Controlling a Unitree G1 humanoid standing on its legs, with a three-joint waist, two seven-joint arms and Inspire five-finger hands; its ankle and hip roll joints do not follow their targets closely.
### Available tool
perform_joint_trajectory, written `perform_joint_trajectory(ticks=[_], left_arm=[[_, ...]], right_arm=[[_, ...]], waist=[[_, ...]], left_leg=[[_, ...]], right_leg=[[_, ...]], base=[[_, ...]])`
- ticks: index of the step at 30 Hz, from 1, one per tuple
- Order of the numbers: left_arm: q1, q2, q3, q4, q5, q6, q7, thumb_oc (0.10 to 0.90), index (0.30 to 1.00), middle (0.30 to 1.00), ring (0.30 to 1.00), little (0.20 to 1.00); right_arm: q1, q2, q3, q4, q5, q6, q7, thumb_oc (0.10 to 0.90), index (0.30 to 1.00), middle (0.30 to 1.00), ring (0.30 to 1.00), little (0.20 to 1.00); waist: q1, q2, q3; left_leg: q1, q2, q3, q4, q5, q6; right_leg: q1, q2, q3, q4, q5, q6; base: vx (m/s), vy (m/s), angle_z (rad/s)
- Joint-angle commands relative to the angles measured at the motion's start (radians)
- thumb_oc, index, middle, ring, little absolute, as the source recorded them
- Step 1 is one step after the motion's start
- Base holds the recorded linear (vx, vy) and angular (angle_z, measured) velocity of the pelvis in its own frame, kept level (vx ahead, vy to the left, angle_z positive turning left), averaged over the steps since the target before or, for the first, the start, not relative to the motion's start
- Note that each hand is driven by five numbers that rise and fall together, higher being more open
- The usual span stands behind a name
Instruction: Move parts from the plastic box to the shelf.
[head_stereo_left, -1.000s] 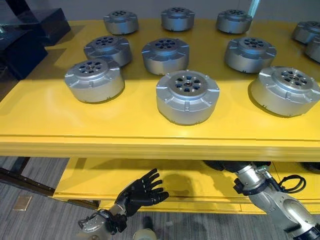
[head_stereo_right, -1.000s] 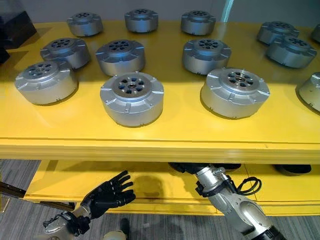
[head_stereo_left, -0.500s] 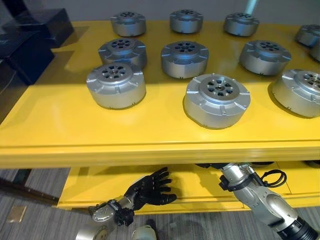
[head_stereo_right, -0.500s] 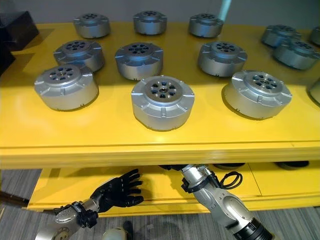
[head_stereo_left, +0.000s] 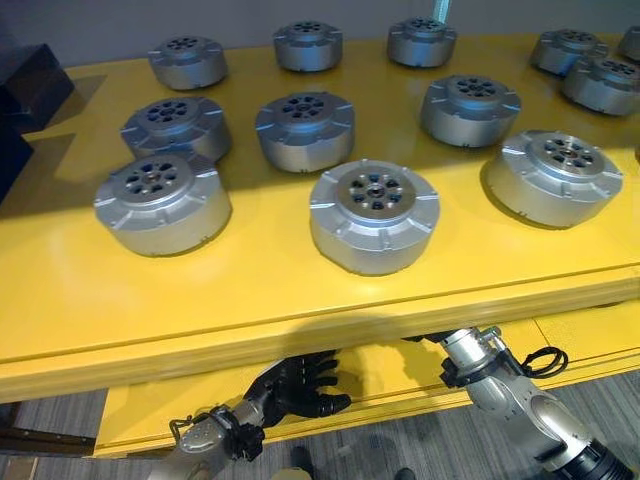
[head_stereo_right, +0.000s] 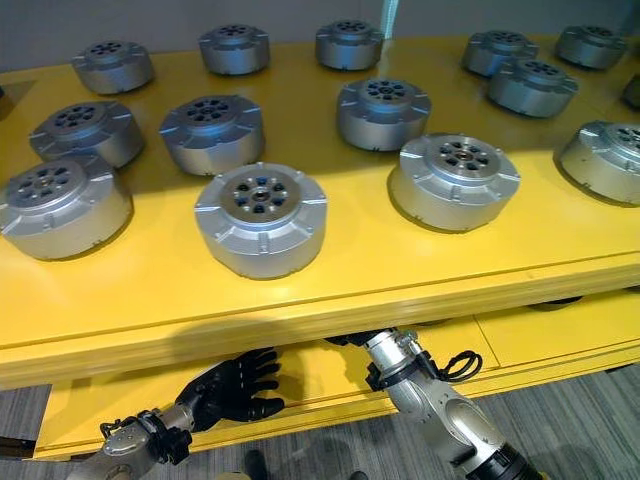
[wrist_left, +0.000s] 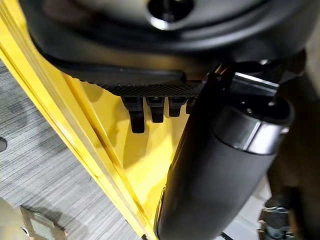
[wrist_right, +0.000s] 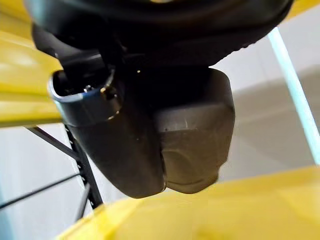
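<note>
Right wrist view: robot hand (wrist_right: 150, 135) by yellow shelf.

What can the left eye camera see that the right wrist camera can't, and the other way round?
Left eye view: lots of round silver metal parts sitting on the top shelf, and the left robot hand with fingers spread open over the lower shelf.

Right wrist view: the right robot hand from very close, with thin dark rods and a pale wall behind it.

Both: yellow shelf surfaces.
</note>
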Motion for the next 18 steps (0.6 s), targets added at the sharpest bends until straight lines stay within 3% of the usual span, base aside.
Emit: perform_joint_trajectory(ticks=[1,6,7,8,9,11,12,13,16,17,18], left_arm=[[-0.08,-0.011,-0.039,-0.073,-0.007,-0.038,-0.055,0.9,1.0,1.0,1.0,1.0],[-0.099,-0.012,-0.062,-0.079,-0.012,-0.034,-0.046,0.9,1.0,1.0,1.0,1.0],[-0.098,-0.013,-0.066,-0.082,-0.009,-0.036,-0.047,0.9,1.0,1.0,1.0,1.0],[-0.096,-0.019,-0.074,-0.09,-0.005,-0.039,-0.035,0.9,1.0,1.0,1.0,1.0],[-0.096,-0.021,-0.075,-0.091,-0.005,-0.039,-0.028,0.9,1.0,1.0,1.0,1.0],[-0.101,-0.031,-0.083,-0.09,-0.029,-0.042,-0.006,0.9,1.0,1.0,1.0,1.0],[-0.104,-0.038,-0.084,-0.088,-0.028,-0.042,0.001,0.9,1.0,1.0,1.0,1.0],[-0.113,-0.044,-0.094,-0.078,-0.025,-0.048,0.007,0.9,1.0,1.0,1.0,1.0],[-0.128,-0.069,-0.123,-0.055,-0.044,-0.076,0.008,0.9,1.0,1.0,1.0,1.0],[-0.138,-0.084,-0.148,-0.047,-0.055,-0.107,0.008,0.9,1.0,1.0,1.0,1.0],[-0.144,-0.09,-0.162,-0.041,-0.072,-0.122,0.01,0.9,1.0,1.0,1.0,1.0]], right_arm=[[-0.117,0.024,-0.06,-0.105,0.055,-0.073,-0.076,0.4,0.3,0.3,0.3,0.3],[-0.142,0.026,-0.057,-0.098,0.065,-0.082,-0.064,0.4,0.3,0.3,0.3,0.3],[-0.15,0.025,-0.056,-0.094,0.067,-0.081,-0.06,0.4,0.3,0.3,0.3,0.3],[-0.175,0.019,-0.051,-0.083,0.09,-0.091,-0.044,0.4,0.3,0.3,0.3,0.3],[-0.18,0.017,-0.049,-0.082,0.102,-0.097,-0.039,0.4,0.3,0.3,0.3,0.3],[-0.191,0.011,-0.038,-0.079,0.146,-0.106,-0.009,0.4,0.3,0.3,0.3,0.3],[-0.198,0.009,-0.034,-0.084,0.162,-0.107,0.005,0.4,0.3,0.3,0.3,0.3],[-0.216,0.006,-0.023,-0.08,0.167,-0.115,0.031,0.4,0.3,0.3,0.3,0.3],[-0.259,-0.008,0.0,-0.075,0.187,-0.107,0.056,0.4,0.3,0.3,0.3,0.3],[-0.289,-0.035,0.008,-0.078,0.207,-0.094,0.082,0.4,0.3,0.3,0.3,0.3],[-0.301,-0.054,0.006,-0.075,0.228,-0.094,0.095,0.4,0.3,0.3,0.3,0.3]], waist=[[-0.029,-0.012,-0.028],[-0.036,-0.014,0.002],[-0.036,-0.017,0.007],[-0.041,-0.017,0.013],[-0.042,-0.016,0.013],[-0.047,-0.011,0.006],[-0.049,-0.006,0.006],[-0.056,0.002,0.001],[-0.075,0.017,-0.002],[-0.098,0.042,-0.007],[-0.111,0.058,-0.008]], left_leg=[[-0.034,-0.063,0.007,0.148,-0.158,0.02],[-0.102,-0.036,-0.01,0.304,-0.201,0.013],[-0.112,-0.019,-0.015,0.339,-0.202,0.009],[-0.115,0.029,-0.036,0.384,-0.204,0.0],[-0.111,0.04,-0.044,0.383,-0.199,-0.003],[-0.088,0.085,-0.084,0.359,-0.155,-0.023],[-0.082,0.138,-0.093,0.326,-0.076,-0.036],[-0.064,0.221,-0.117,0.291,0.029,-0.076],[-0.058,0.328,-0.124,0.246,0.173,-0.125],[-0.04,0.371,-0.104,0.229,0.207,-0.16],[-0.018,0.363,-0.09,0.204,0.184,-0.164]], right_leg=[[-0.023,0.083,0.044,0.13,-0.114,-0.039],[-0.032,0.065,0.066,0.184,-0.145,-0.06],[-0.033,0.06,0.07,0.19,-0.15,-0.066],[-0.049,0.049,0.08,0.22,-0.162,-0.079],[-0.056,0.046,0.082,0.229,-0.165,-0.082],[-0.082,0.034,0.092,0.263,-0.178,-0.088],[-0.107,0.027,0.087,0.277,-0.171,-0.1],[-0.137,0.001,0.088,0.313,-0.182,-0.102],[-0.18,-0.061,0.089,0.37,-0.203,-0.107],[-0.208,-0.124,0.097,0.408,-0.218,-0.093],[-0.235,-0.155,0.099,0.441,-0.219,-0.082]], base=[[-0.06,-0.08,-0.01],[-0.07,-0.056,-0.02],[-0.11,0.054,-0.17],[-0.12,0.078,-0.21],[-0.13,0.175,-0.37],[-0.13,0.241,-0.49],[-0.2,0.421,-0.28],[-0.19,0.424,-0.31],[-0.14,0.598,-0.27],[-0.17,0.848,0.06],[-0.18,0.894,0.22]])
